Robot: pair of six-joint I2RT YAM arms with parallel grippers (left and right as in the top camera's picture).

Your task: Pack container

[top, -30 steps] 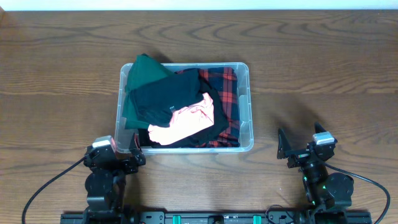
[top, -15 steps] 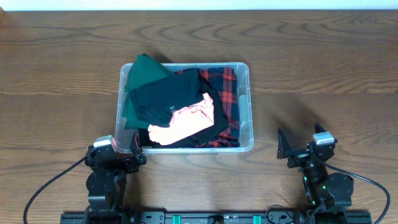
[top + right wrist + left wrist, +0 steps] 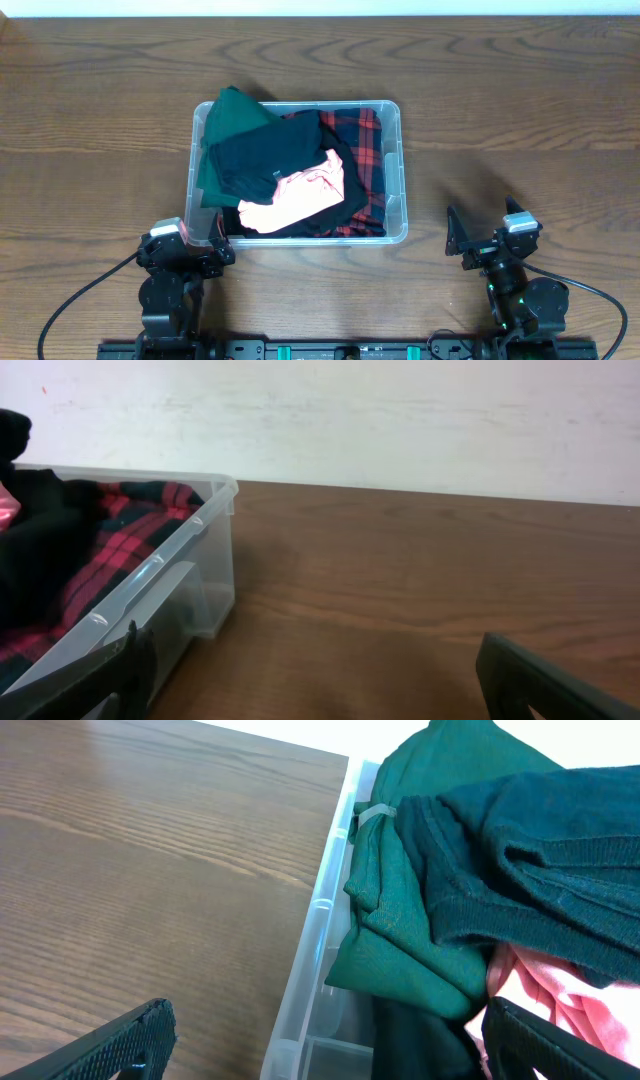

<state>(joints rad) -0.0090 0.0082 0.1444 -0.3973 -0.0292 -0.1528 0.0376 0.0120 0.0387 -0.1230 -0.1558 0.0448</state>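
The clear plastic container (image 3: 398,170) sits mid-table, holding a green garment (image 3: 225,125), a black garment (image 3: 265,155), a pink one (image 3: 300,195) and a red plaid one (image 3: 365,160). My left gripper (image 3: 190,250) is open and empty at the container's near left corner; in the left wrist view its fingers (image 3: 325,1040) straddle the container wall (image 3: 315,935), with the green cloth (image 3: 400,910) and black cloth (image 3: 530,870) just ahead. My right gripper (image 3: 482,240) is open and empty over bare table right of the container. The right wrist view (image 3: 310,680) shows the container (image 3: 170,560) at left.
The wooden table (image 3: 500,100) surrounds the container on all sides. A white wall (image 3: 400,420) stands beyond the far edge. The arm bases and cables lie along the near edge.
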